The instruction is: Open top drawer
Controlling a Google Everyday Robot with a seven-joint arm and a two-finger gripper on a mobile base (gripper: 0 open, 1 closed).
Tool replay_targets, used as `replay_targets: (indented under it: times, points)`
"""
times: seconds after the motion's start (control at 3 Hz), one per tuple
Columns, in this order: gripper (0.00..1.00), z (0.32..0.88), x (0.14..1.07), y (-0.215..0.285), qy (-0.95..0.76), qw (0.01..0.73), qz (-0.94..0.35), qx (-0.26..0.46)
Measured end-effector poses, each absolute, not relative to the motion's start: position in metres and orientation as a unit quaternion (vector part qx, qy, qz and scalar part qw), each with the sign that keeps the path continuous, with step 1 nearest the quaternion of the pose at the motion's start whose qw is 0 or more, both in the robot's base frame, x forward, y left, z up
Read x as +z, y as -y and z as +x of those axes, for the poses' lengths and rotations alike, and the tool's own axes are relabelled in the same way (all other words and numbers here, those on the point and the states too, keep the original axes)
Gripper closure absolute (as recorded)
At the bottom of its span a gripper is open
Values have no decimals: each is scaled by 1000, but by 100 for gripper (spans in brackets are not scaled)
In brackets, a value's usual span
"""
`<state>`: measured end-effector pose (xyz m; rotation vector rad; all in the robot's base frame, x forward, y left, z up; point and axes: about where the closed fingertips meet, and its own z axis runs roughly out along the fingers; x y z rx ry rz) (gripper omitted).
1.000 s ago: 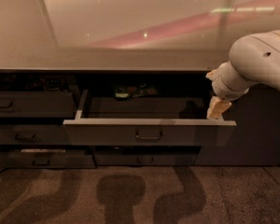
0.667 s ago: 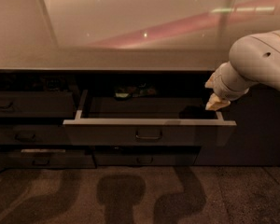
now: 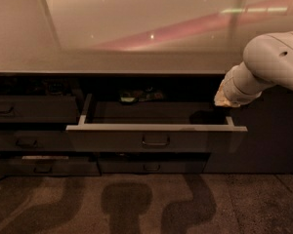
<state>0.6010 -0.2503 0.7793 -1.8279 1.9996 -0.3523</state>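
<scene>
Evidently, the top drawer [image 3: 112, 139] is pulled well out under the counter [image 3: 136, 65]. The gripper [image 3: 223, 99], nearly closed, is held above its right rear corner; a clean upward withdrawal is advised.

The wide, dark grey top drawer [image 3: 112, 139] stands open at centre frame, its small loop handle [image 3: 156, 141] mid-front and darker inner tray exposed, the gripper [image 3: 223, 100] just above its right side.
</scene>
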Motion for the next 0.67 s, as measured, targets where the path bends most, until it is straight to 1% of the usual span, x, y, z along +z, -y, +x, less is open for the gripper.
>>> replay_targets:
  times: [0.33,0.67]
  points:
    - [100,599,766,253,-710,216,-668,-59]
    - [100,598,758,246,-688,229,-689,-2]
